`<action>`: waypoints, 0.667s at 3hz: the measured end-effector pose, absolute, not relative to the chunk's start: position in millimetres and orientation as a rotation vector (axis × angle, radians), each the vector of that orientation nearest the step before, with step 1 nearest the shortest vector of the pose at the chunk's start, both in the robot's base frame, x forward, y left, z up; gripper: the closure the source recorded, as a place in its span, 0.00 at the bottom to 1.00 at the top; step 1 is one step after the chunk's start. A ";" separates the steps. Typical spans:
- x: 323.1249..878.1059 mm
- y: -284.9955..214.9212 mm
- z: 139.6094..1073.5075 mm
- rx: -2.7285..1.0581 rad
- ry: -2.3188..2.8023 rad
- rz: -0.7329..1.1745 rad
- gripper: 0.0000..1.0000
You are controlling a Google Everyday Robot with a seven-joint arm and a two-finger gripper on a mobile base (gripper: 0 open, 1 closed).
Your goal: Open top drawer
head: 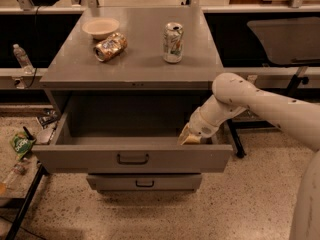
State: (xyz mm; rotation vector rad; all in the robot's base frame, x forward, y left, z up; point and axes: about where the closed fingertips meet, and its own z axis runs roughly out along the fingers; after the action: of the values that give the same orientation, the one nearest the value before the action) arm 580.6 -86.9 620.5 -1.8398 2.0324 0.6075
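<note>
The top drawer (75, 159) is a wide grey metal drawer with a small dark bar handle (133, 158) mid-front. It stands pulled far out of the grey cabinet (140, 59), and its deep box looks empty. My gripper (189, 138) reaches down from the right into the drawer's right front corner, just behind the front panel. Its tips are hidden by the drawer front.
On the cabinet top stand a white bowl (100, 27), a crushed can on its side (110, 46) and an upright soda can (173, 42). A narrower lower drawer (144, 182) sits slightly out. Litter (21, 144) and a dark stand leg (25, 204) lie on the floor at left.
</note>
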 end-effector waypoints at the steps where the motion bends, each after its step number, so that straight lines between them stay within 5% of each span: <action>1: 554.6 -79.1 612.6 -1.857 2.058 0.740 1.00; 2: 526.2 -70.8 606.1 -1.844 2.092 0.877 1.00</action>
State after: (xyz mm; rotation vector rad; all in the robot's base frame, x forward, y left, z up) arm 526.2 -70.8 606.1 -1.8437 2.0917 0.8773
